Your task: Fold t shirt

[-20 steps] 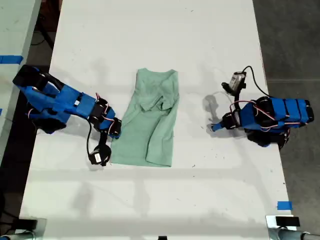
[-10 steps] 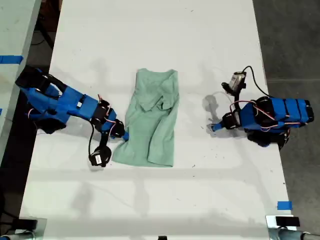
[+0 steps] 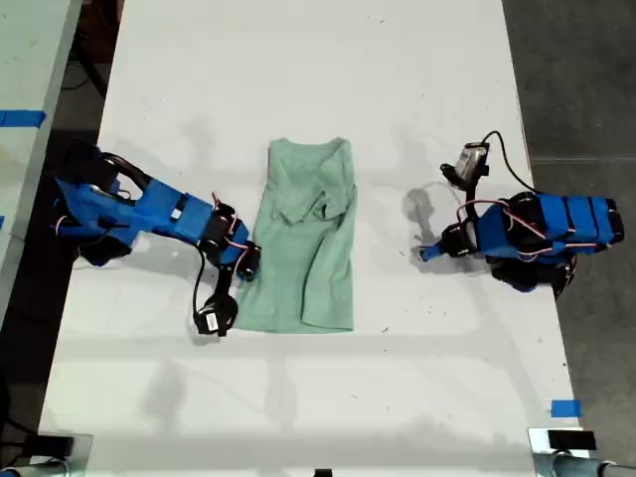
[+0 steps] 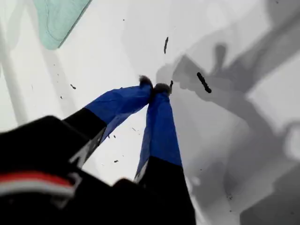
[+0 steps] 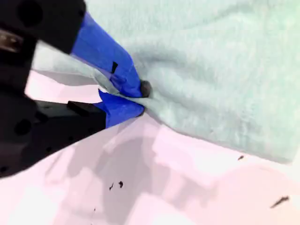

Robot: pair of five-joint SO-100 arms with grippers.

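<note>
- The main risk is the pinch slipping: your second gripper (image 5: 140, 99) has only the very edge of the t shirt (image 3: 306, 238), so a quick pull could drag the hem out from between the fingers (image 5: 123, 108) and leave the fold undone.
- A low drag is the other risk. If you carry the edge across without lifting it, the whole shirt is likely to slide over the white surface (image 3: 318, 79) and bunch up instead of folding.
- The folded layers in the upper half look loose, so a tug from the lower edge could pull them out of line.
- The t shirt lies lengthwise in the middle of the surface, a long narrow wrinkled shape between the two arms.
- Your second gripper's fingers are closed down on the shirt's long edge, at the exterior view's left, towards the lower end.
- Your first gripper (image 4: 155, 87) has its fingers (image 4: 161, 126) pressed together at the tips with nothing between them. It sits at the exterior view's right, well apart from the shirt, just over bare surface.
</note>
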